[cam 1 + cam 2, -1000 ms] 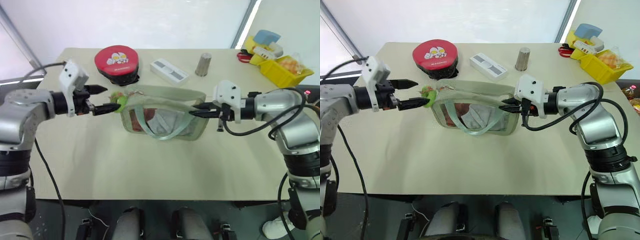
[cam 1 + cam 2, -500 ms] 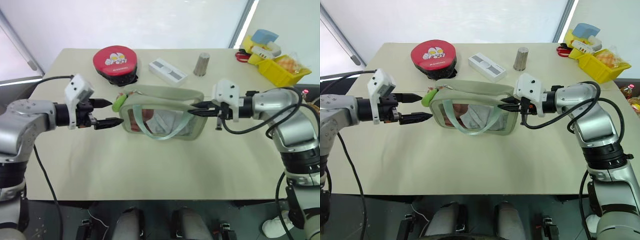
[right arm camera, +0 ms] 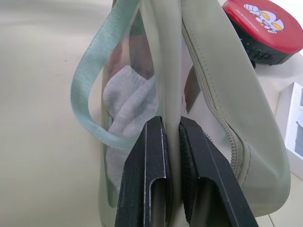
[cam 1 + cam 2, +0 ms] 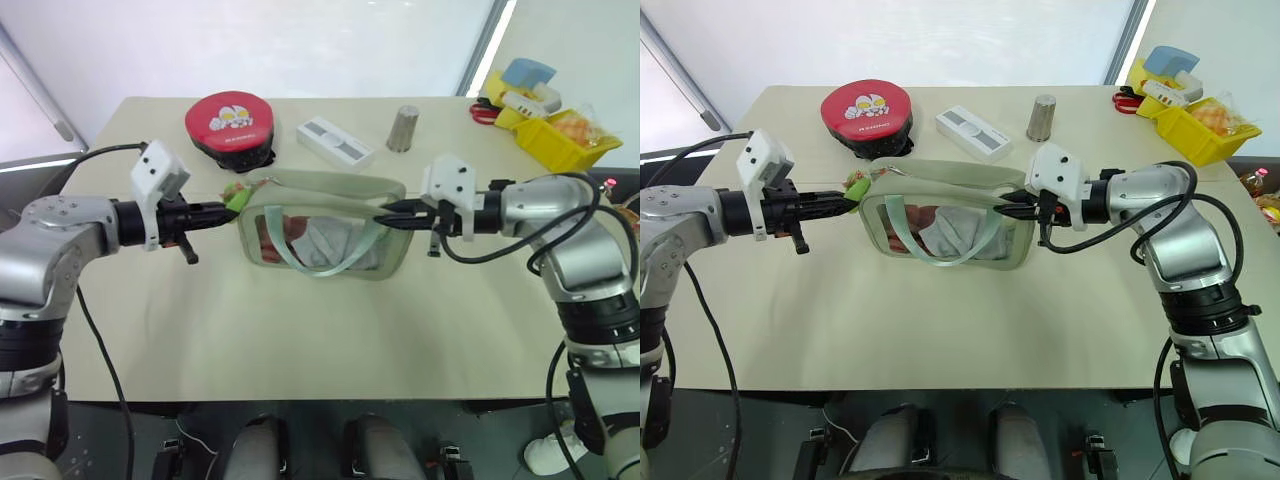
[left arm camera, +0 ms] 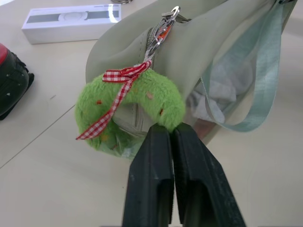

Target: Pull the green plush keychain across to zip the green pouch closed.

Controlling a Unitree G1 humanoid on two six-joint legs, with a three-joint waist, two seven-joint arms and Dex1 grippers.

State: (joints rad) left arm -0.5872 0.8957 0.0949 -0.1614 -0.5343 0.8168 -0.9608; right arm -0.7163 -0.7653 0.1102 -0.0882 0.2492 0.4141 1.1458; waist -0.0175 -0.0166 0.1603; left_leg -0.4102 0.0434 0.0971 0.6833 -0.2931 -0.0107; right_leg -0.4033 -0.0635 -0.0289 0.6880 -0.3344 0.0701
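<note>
Now, your green pouch (image 4: 325,225) stands on the worktop (image 4: 300,320) between both end effectors. The right end effector (image 4: 388,213) is clamped on the pouch's front top rim near its right end; keep it fixed as the anchor. The left end effector (image 5: 171,135) is pressed together at the lower rim of the green plush keychain (image 5: 130,106), which hangs just ahead of its tips at the pouch's near corner. From the left wrist view it looks like a shallow nip, so pull slowly along the zipper line toward the right end effector. That view alone shows the checked ribbon (image 5: 116,97) and metal clasp (image 5: 166,23); the right wrist view alone shows the zipper teeth (image 3: 208,125).
</note>
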